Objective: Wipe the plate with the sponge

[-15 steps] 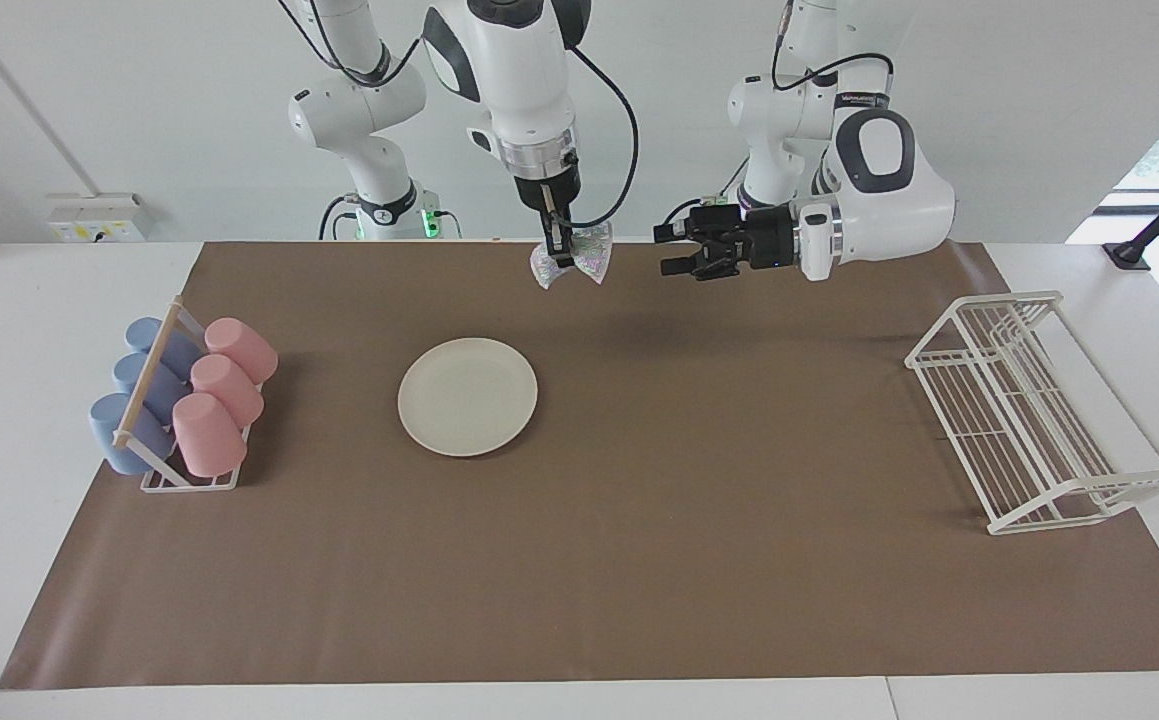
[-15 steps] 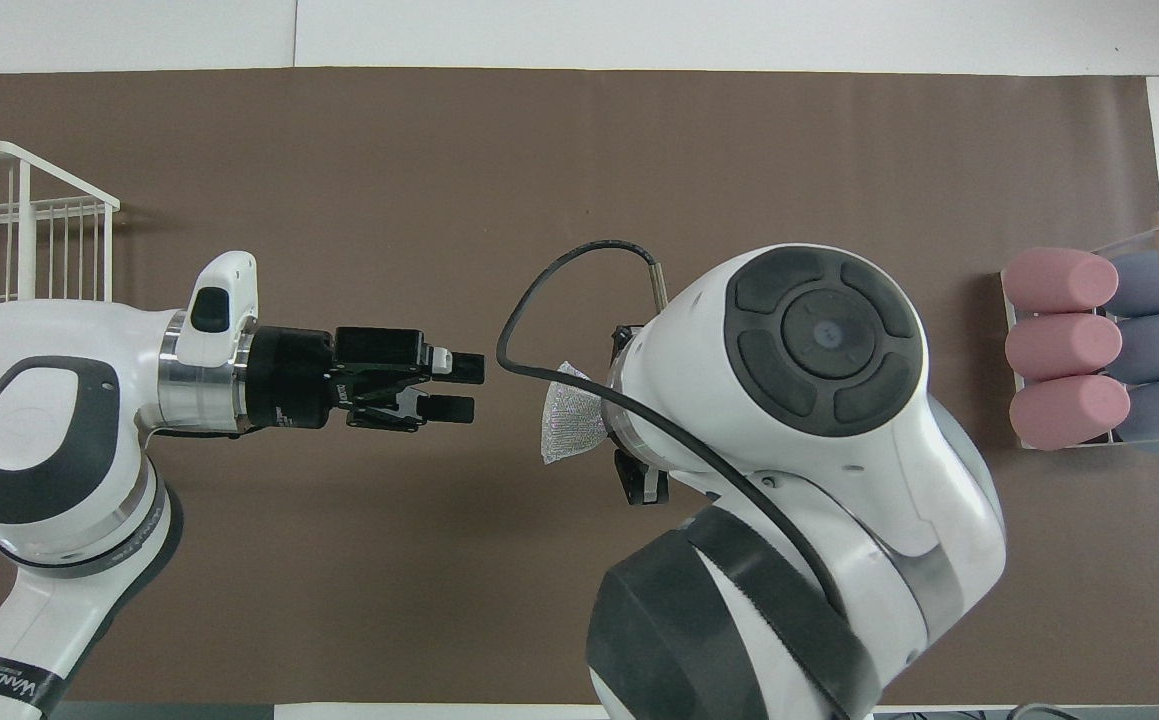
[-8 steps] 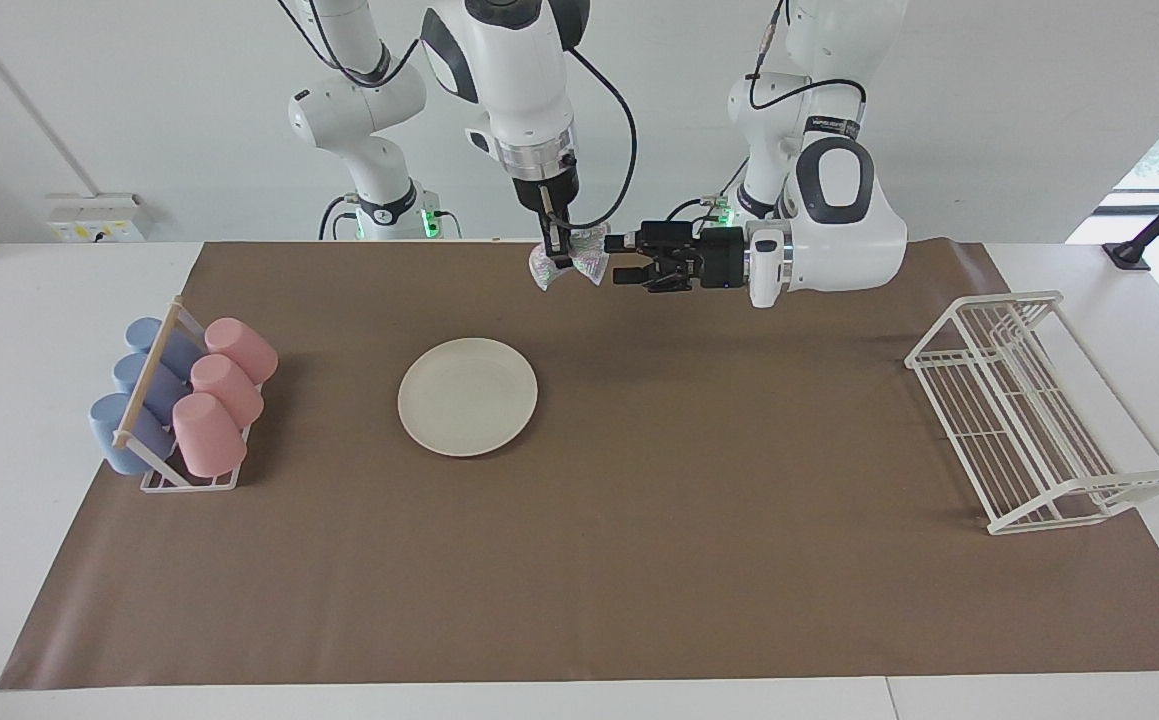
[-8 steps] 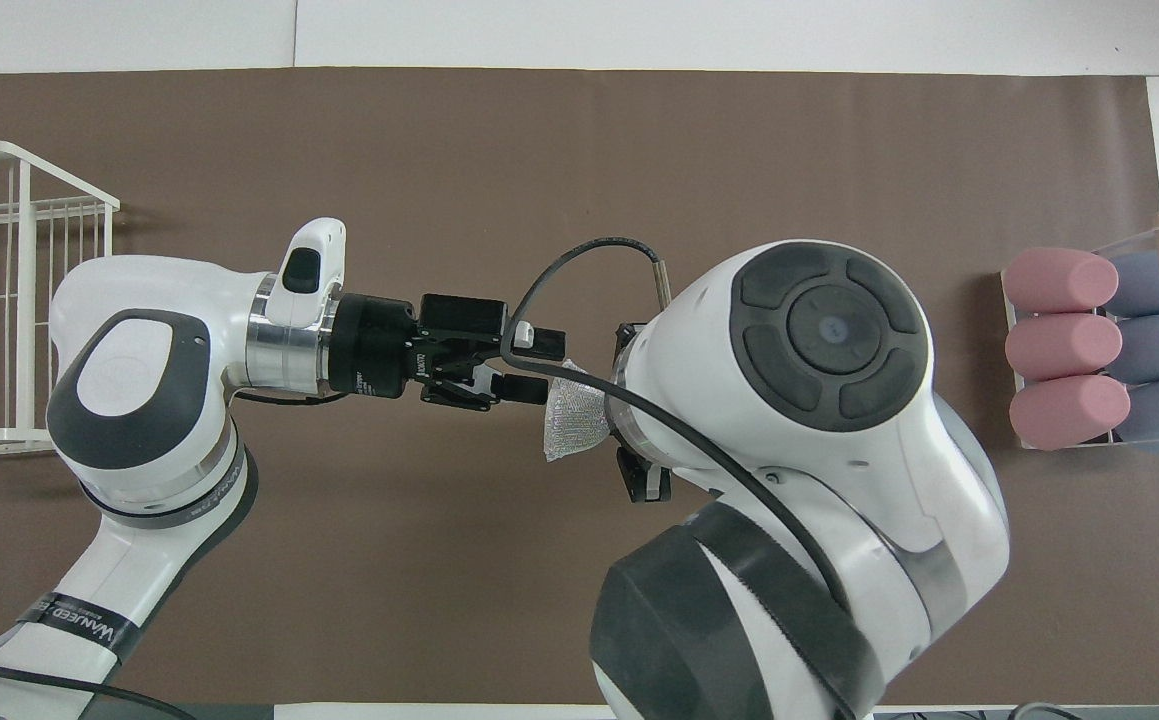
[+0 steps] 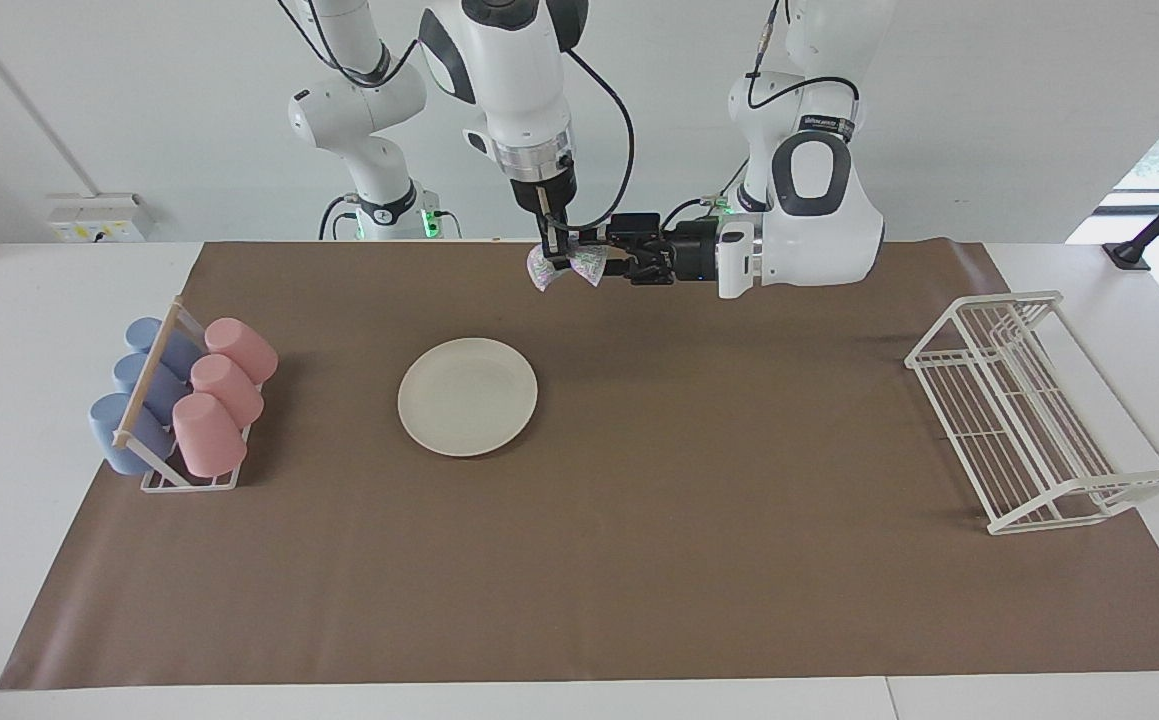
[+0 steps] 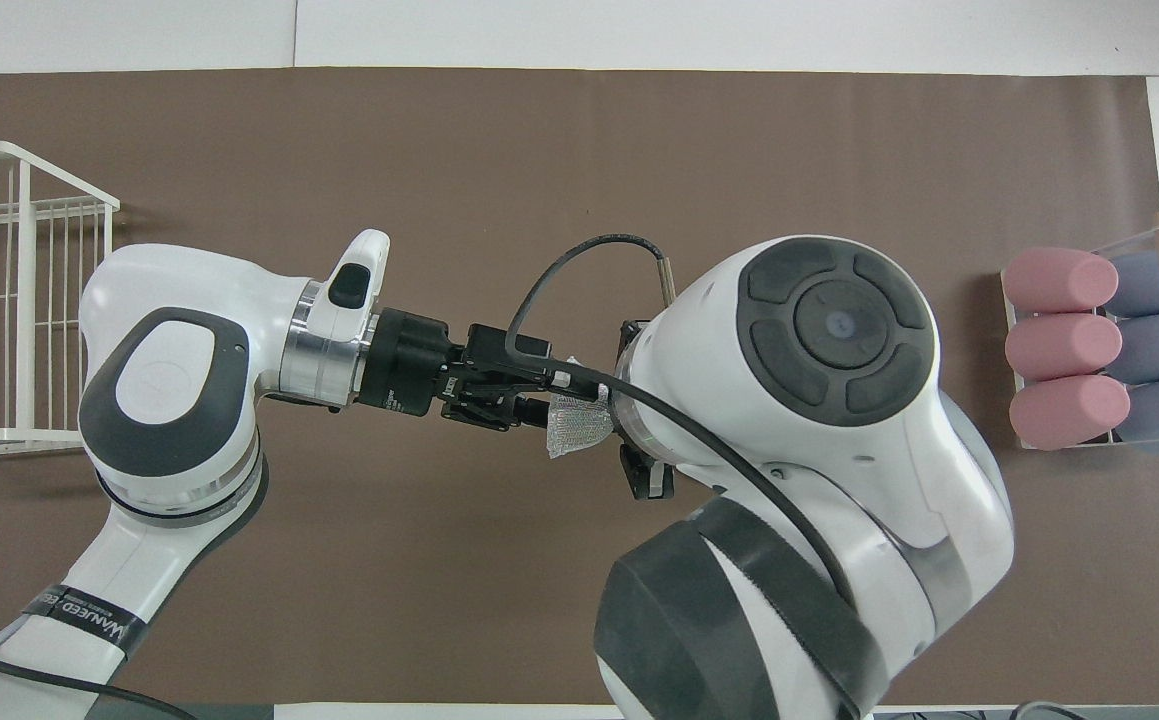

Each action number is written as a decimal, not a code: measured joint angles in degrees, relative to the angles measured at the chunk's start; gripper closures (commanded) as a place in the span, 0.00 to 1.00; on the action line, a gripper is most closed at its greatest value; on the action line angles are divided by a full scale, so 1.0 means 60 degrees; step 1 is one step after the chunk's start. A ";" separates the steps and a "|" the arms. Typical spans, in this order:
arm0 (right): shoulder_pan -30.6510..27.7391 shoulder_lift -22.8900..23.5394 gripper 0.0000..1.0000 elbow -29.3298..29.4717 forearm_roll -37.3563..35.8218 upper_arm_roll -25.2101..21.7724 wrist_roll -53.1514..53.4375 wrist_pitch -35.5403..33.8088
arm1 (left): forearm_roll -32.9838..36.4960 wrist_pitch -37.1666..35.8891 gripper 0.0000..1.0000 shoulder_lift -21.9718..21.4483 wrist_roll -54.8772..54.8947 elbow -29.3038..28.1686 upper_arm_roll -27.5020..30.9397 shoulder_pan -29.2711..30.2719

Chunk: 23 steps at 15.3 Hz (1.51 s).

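Observation:
The cream-white plate (image 5: 467,396) lies flat on the brown mat, bare. In the overhead view it is hidden under the right arm. My right gripper (image 5: 558,250) points down, up in the air over the middle of the mat, and is shut on the pinched middle of the silvery sponge (image 5: 586,266). The sponge also shows in the overhead view (image 6: 579,428). My left gripper (image 5: 613,262) reaches in level from the left arm's end. Its open fingers sit at the sponge's free end (image 6: 547,396).
A rack of pink and blue cups (image 5: 184,405) stands at the right arm's end of the mat (image 5: 639,560). A white wire rack (image 5: 1029,410) stands at the left arm's end. Both show in the overhead view, cups (image 6: 1104,350) and rack (image 6: 9,300).
My left gripper has moved sideways toward the right gripper until its fingers reached the hanging sponge. The right gripper stayed almost still with the sponge.

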 measured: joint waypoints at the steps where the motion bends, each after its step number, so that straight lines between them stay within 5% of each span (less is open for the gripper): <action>1: -0.0003 0.0000 1.00 0.0000 0.0000 -0.0001 0.0000 0.0000 | 0.0026 -0.0067 0.24 0.0001 -0.0073 0.0054 0.0032 0.0007; 5: -0.0007 0.0003 1.00 0.0000 0.0000 -0.0002 0.0000 0.0000 | 0.0208 -0.0200 0.92 0.0031 -0.0155 0.0118 0.0084 0.0055; 6: -0.0008 0.0003 1.00 0.0000 0.0000 -0.0002 0.0000 0.0000 | 0.0297 -0.0219 1.00 0.0043 -0.0155 0.0120 0.0083 0.0058; 11: -0.0008 0.0038 1.00 0.0000 -0.0002 -0.0001 0.0000 -0.0005 | 0.0351 -0.0287 1.00 0.0048 -0.0206 0.0178 0.0070 0.0060; 12: -0.0008 0.0038 0.69 0.0000 -0.0002 -0.0001 0.0000 -0.0005 | 0.0352 -0.0294 1.00 0.0049 -0.0233 0.0178 0.0071 0.0061; 13: -0.0012 0.0038 0.01 0.0001 -0.0001 -0.0001 0.0000 -0.0005 | 0.0352 -0.0302 1.00 0.0050 -0.0267 0.0178 0.0071 0.0063; 19: -0.0737 -0.0118 0.00 0.0020 -0.0002 -0.0003 -0.1699 -0.0716 | 0.0369 -0.0363 1.00 0.0065 -0.0455 0.0185 0.0042 0.0067; 23: -0.2558 -0.0506 0.00 -0.0052 -0.0080 -0.0100 -0.5586 -0.2328 | 0.0466 -0.0538 1.00 0.0065 -0.0546 0.0191 0.0129 0.0265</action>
